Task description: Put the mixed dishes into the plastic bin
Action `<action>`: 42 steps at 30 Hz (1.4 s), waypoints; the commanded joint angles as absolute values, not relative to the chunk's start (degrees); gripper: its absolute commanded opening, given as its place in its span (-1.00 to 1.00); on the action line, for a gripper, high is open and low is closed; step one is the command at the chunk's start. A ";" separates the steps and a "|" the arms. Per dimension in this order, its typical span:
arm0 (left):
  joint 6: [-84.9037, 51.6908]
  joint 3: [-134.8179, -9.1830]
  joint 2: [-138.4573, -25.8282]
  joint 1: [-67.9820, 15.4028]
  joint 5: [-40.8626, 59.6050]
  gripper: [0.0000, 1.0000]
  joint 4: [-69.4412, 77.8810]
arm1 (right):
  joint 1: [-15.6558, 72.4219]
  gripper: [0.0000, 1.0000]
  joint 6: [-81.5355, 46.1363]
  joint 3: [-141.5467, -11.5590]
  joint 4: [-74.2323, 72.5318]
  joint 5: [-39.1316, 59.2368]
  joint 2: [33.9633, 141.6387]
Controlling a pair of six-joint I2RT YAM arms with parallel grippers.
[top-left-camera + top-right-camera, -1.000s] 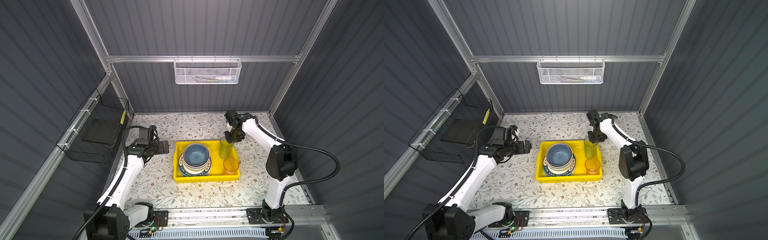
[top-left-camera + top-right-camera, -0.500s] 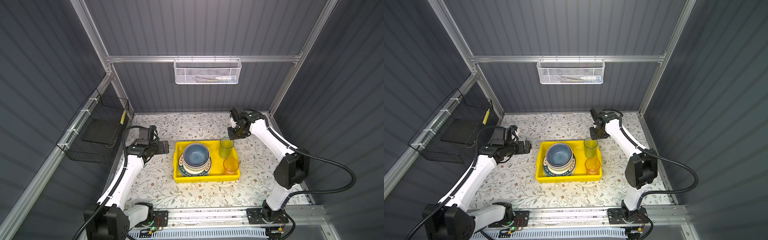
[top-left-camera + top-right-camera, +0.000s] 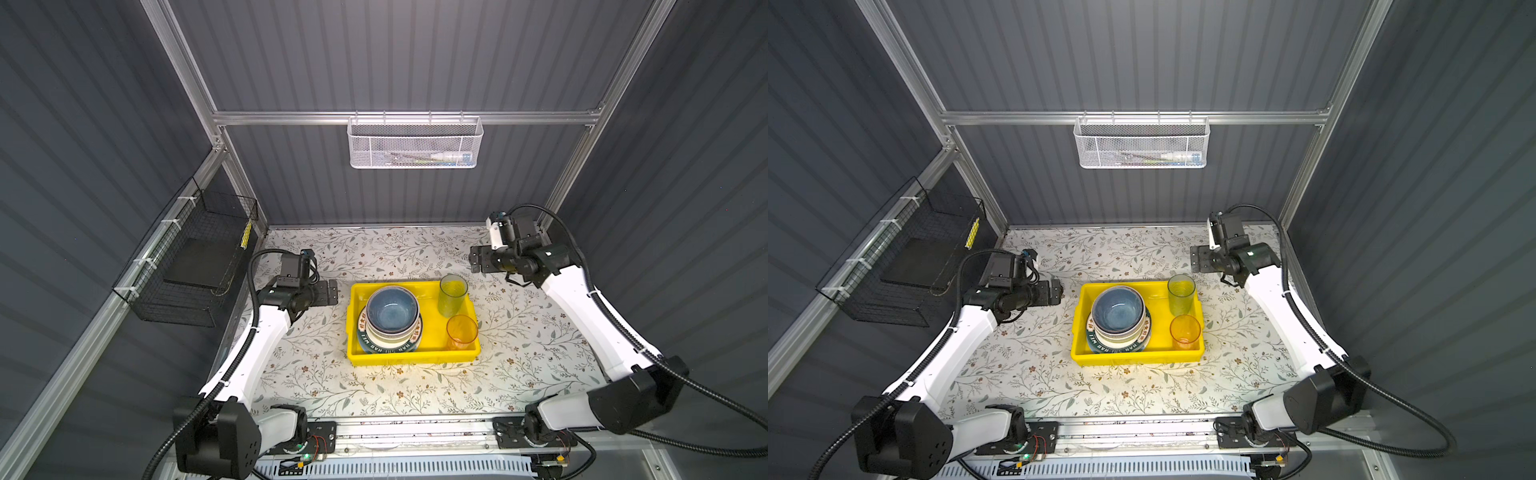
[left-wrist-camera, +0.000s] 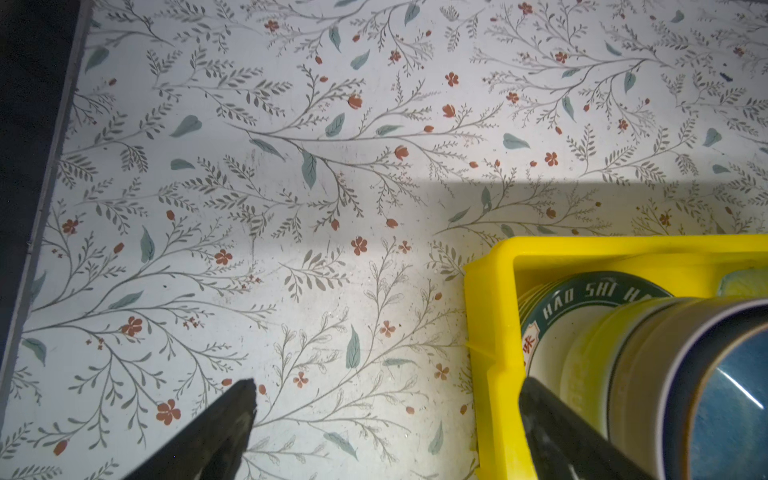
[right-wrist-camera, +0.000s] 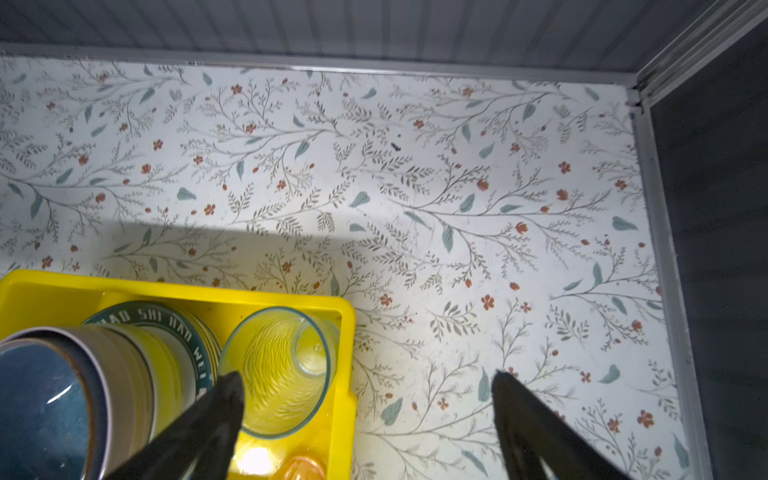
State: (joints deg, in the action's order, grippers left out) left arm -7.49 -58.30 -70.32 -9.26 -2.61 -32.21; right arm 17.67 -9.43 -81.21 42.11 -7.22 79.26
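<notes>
dishes: bowl-plate stack (image 3: 390,311), two tumblers (image 3: 452,296), all inside yellow bin (image 3: 415,358) | right gripper (image 5: 365,380): apart, empty, beyond bin's far-right corner (nearest the tumblers) | left gripper (image 4: 385,385): apart, empty, beside bin's left wall

Robot lab cell, plainly: aluminium frame (image 3: 405,117), grey ribbed panels (image 3: 374,54), floral worktop (image 3: 374,257), white mesh basket (image 3: 415,145) at twelve o'clock.

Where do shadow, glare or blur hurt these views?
Left wrist: a shadow band crosses the table beside the yellow bin; the near blue bowl is soft, with a glint. Right wrist: similar shadow band, hot glare spot inside the bin. Both top views: sharp, table brightly lit, walls dark.
</notes>
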 commanded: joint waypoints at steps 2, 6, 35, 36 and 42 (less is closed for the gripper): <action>-8.34 -56.85 -69.72 -8.79 -4.57 1.00 -23.29 | 14.72 0.98 -7.87 -74.76 33.23 -8.53 75.18; -7.26 -51.15 -69.63 -8.79 -9.68 1.00 -11.02 | 11.65 0.98 -6.77 -65.62 22.97 -8.99 70.76; 2.23 -22.94 -91.02 -7.82 -19.34 0.99 53.11 | -0.13 0.98 -3.86 -21.65 -44.47 -12.80 77.78; 2.18 -22.26 -93.46 -7.82 -19.02 1.00 57.36 | -0.18 0.98 -3.69 -20.54 -48.34 -12.62 79.47; 2.14 -23.45 -98.11 -7.77 -19.14 0.99 58.95 | -2.10 0.98 -4.01 -17.48 -58.99 -7.82 84.02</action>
